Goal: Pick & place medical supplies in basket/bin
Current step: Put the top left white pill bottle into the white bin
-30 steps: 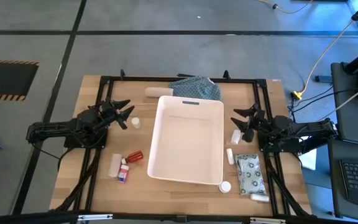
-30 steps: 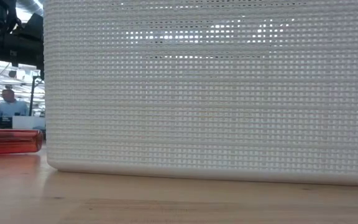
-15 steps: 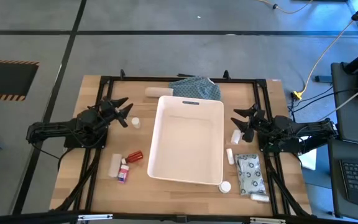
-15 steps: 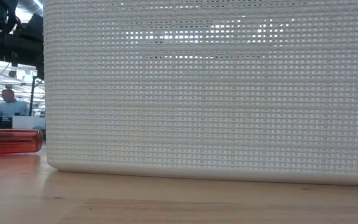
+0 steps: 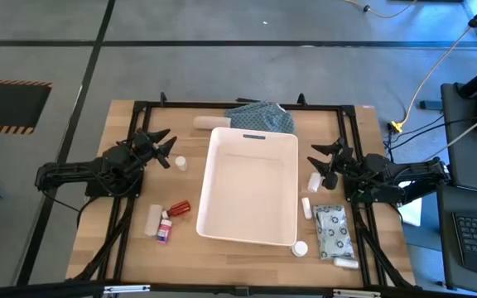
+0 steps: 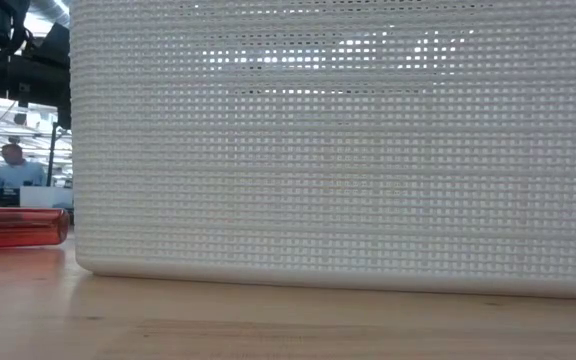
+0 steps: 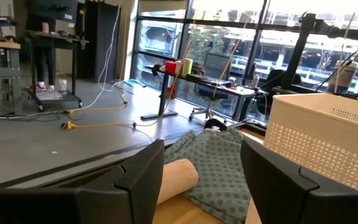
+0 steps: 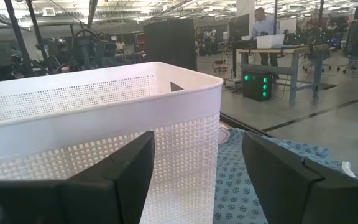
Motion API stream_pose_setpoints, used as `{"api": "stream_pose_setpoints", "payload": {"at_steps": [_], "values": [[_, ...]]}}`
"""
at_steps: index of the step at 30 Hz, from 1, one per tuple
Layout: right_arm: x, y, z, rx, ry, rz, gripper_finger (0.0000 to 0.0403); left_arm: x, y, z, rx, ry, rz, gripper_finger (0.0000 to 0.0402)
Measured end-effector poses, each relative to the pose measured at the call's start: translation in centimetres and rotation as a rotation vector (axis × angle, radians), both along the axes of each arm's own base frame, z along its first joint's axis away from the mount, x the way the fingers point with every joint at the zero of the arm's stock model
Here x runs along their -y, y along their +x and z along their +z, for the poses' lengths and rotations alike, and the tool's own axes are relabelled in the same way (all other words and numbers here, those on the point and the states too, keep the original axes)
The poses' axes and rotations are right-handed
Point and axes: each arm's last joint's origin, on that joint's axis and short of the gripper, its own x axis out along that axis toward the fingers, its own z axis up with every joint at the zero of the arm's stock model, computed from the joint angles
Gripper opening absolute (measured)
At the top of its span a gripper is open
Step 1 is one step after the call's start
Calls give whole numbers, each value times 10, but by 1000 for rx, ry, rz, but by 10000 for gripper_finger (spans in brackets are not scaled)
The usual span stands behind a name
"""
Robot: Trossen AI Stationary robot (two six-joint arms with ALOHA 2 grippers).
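The white basket point(image 5: 253, 186) stands mid-table, and its mesh wall point(image 6: 338, 150) fills the low view. To its left lie a small white bottle point(image 5: 180, 164), a white roll point(image 5: 153, 218), a red bottle point(image 5: 179, 208) and a pink-labelled item point(image 5: 165, 228). To its right lie small white pieces point(image 5: 313, 180), a grey patterned pouch point(image 5: 333, 232) and a white tube point(image 5: 345, 263). My left gripper point(image 5: 166, 147) is open, left of the basket. My right gripper point(image 5: 321, 162) is open, right of it. Neither holds anything.
A blue-green patterned cloth point(image 5: 262, 116) lies at the basket's far end, with a pale roll point(image 5: 206, 123) beside it, which also shows in the left wrist view point(image 7: 176, 177). A black frame point(image 5: 139, 108) borders the table. A white cap point(image 5: 301, 247) sits by the basket's near right corner.
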Motion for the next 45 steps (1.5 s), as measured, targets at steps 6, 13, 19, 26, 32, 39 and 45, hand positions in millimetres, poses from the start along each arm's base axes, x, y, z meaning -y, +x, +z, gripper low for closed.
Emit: {"api": "stream_pose_setpoints", "payload": {"at_steps": [6, 13, 19, 26, 32, 39, 45], "values": [[0, 0, 0, 2, 4, 0, 243, 0, 0, 0, 9, -12, -17, 205], [0, 0, 0, 1, 4, -8, 243, 5, 5, -1, -33, 17, -206, 215], [1, 0, 0, 5, 13, -25, 243, 9, 8, 11, -56, 41, -367, 231], [1, 0, 0, 23, 53, -22, 243, 9, 12, 27, -225, -68, -397, 235], [1, 0, 0, 23, 54, -22, 243, 5, 24, 40, -458, -151, -302, 235], [1, 0, 0, 23, 54, -22, 243, 2, 48, 55, -681, -254, -265, 235], [1, 0, 0, 23, 54, -22, 243, 0, 67, 59, -802, -417, -195, 235]]}}
